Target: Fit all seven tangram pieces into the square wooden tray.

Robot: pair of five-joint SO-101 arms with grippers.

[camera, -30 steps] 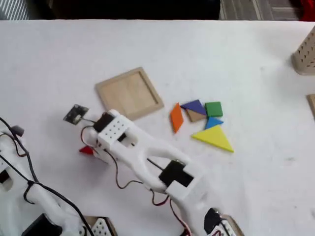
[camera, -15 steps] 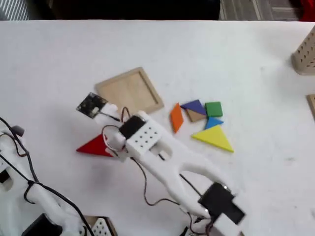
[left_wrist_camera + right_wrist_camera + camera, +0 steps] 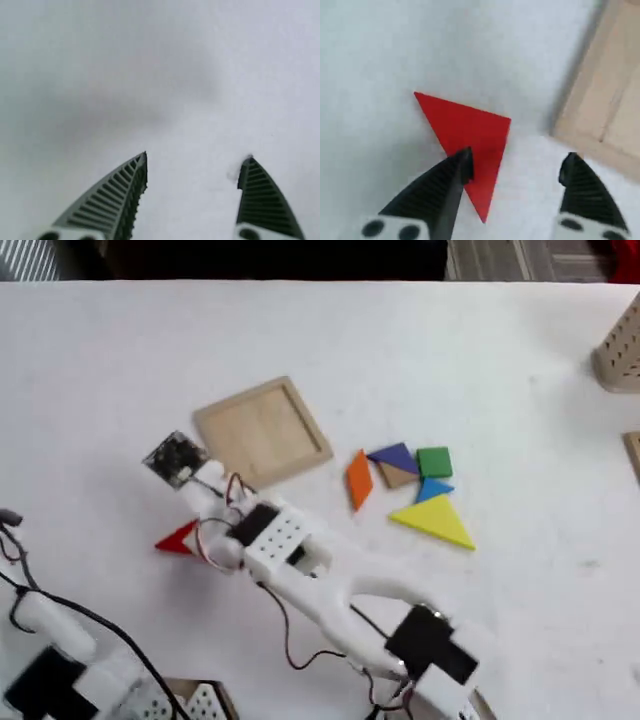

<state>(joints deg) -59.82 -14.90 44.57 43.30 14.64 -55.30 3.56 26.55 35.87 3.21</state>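
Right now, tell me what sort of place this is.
Probably a robotics workbench or lab set up for a puzzle exercise: a plain white table carries a robot arm with exposed wires, an empty wooden tray and loose coloured puzzle pieces beside it.

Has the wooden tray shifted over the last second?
No. The wooden tray sits at the same spot and angle, with the same gap to the orange piece.
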